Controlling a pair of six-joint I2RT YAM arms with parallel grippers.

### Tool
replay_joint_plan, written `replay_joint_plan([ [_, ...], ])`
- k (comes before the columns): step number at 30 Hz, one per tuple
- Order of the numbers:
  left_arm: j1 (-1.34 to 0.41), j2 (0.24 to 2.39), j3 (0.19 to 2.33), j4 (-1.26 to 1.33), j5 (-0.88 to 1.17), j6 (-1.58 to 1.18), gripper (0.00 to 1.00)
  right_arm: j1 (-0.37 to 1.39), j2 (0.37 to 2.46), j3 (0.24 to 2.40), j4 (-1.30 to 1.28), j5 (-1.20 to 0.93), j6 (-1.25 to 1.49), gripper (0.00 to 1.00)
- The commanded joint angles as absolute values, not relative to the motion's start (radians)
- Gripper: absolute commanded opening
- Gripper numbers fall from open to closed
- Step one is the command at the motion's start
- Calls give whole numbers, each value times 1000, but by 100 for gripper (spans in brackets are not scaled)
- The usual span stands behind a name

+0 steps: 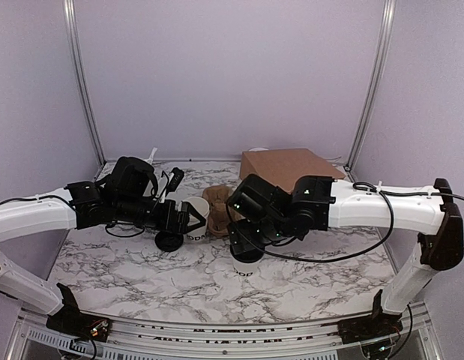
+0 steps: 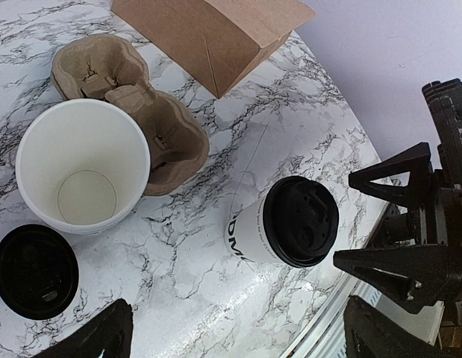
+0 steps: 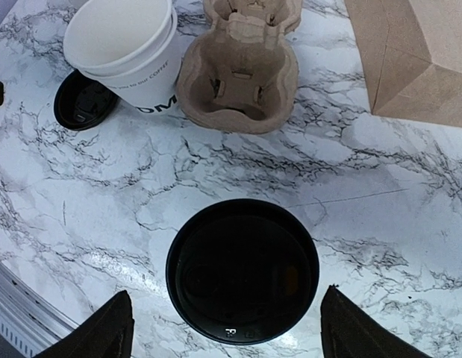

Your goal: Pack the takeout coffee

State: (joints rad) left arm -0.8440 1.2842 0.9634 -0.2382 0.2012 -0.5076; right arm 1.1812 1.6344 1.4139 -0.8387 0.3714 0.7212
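Marble table, top view: the coffee stands front of centre, with the right tool directly above it. Left wrist: the left tool is wide and empty; the carrier sits well behind the coffee. Right wrist: the right tool is wide, fingers either side of the lid, not gripping. Coffee upright, lid up, long axis vertical. Judgement: descend centred, grip below the lid rim, squeeze lightly, lift without tilting.

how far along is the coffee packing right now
Done: one cup is lidded. In hand: the right gripper hangs open over it, fingers either side, not gripping. To do: the carrier is empty, and the second cup stands open, its loose lid beside it.
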Motion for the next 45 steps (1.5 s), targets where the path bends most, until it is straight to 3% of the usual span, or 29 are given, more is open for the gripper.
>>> replay_joint_plan([
  [1, -836, 1289, 957, -255, 209, -493, 99, 1167, 1626, 1387, -804, 358, 744, 83],
  [25, -834, 1292, 945, -252, 210, -494, 99, 1151, 1692, 1407, -796, 357, 749, 77],
  [45, -833, 1307, 942, -248, 220, -495, 99, 1133, 1685, 1358, -762, 336, 746, 79],
])
